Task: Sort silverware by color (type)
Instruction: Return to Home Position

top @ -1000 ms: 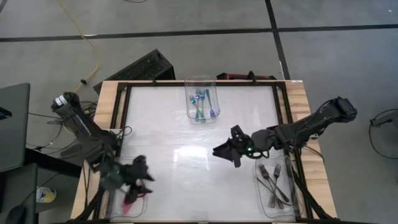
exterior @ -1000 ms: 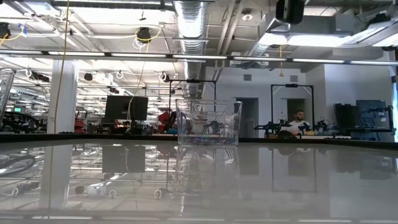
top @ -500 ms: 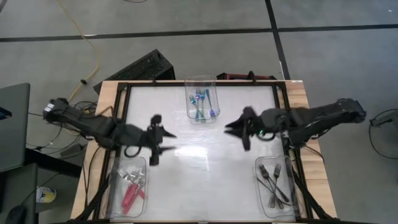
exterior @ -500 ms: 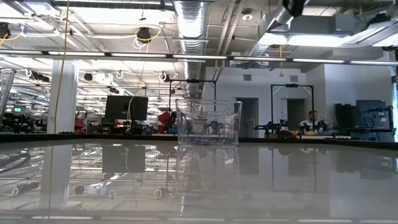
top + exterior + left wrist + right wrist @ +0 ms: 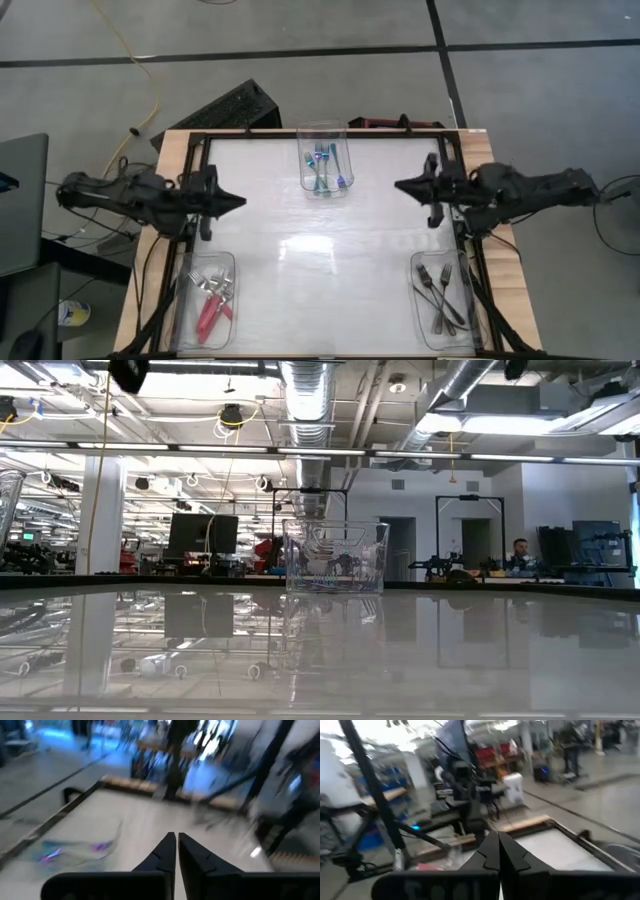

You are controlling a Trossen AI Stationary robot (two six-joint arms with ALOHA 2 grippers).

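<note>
Left gripper (image 5: 230,200): over the desk's (image 5: 300,280) left edge — fingers pressed together, empty.
Right gripper (image 5: 403,186): over the right edge — fingers closed too, empty.
Teal forks (image 5: 322,168): in the far bin (image 5: 323,126).
Pink forks (image 5: 212,300): near-left bin (image 5: 182,330).
Black forks (image 5: 438,292): near-right bin (image 5: 425,335).

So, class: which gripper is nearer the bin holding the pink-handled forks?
Left. The left gripper is over the left side of the table, the same side as that bin. The right gripper is over the right side, across the table from it.
</note>
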